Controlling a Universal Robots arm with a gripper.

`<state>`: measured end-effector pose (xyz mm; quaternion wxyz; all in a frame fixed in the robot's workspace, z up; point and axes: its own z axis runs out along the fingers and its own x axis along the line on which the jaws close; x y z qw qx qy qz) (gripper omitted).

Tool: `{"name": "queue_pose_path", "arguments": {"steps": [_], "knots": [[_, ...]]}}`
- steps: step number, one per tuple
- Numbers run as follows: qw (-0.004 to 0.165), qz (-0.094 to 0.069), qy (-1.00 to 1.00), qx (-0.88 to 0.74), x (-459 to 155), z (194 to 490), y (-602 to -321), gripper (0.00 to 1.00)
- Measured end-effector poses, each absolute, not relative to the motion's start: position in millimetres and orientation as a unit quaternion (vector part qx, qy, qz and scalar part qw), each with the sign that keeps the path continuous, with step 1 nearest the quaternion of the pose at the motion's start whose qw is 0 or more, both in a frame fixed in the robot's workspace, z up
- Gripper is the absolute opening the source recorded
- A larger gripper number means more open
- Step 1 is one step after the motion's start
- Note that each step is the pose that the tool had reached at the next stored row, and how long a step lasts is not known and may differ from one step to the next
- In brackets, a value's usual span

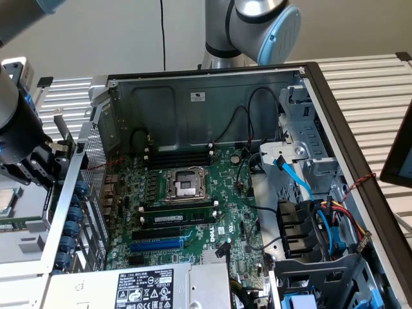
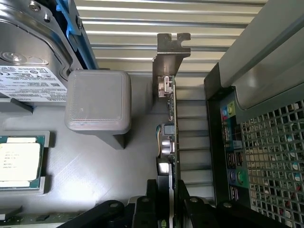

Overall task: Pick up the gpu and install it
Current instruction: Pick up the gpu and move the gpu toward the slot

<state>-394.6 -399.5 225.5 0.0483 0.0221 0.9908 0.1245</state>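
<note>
The gpu (image 2: 171,118) stands on edge over a grey tray, its silver end bracket (image 2: 168,61) pointing away from my wrist. Its green board and black cooler run back between my black fingers (image 2: 152,190). My gripper (image 2: 167,184) is shut on it, with no gap showing on either face. In the exterior view my gripper (image 1: 55,158) is outside the open computer case, at its left, and the gpu bracket (image 1: 60,127) sticks up beside it. The green motherboard (image 1: 193,193) lies inside the case, with a black slot (image 1: 174,230) and a blue slot (image 1: 158,245) near its front.
A grey block (image 2: 97,102), a loose processor (image 2: 19,161) and a hard drive (image 2: 28,71) sit on the tray beside the card. The case's rear panel with ports and grille (image 2: 270,156) stands close on the card's other side. Cables and drive bays (image 1: 309,212) fill the case at the exterior view's right.
</note>
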Motion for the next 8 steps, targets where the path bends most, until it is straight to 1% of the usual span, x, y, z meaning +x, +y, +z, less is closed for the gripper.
{"name": "queue_pose_path", "arguments": {"steps": [8], "knots": [[0.048,0.125,0.991,0.022,-396,261,-399,0.27]]}}
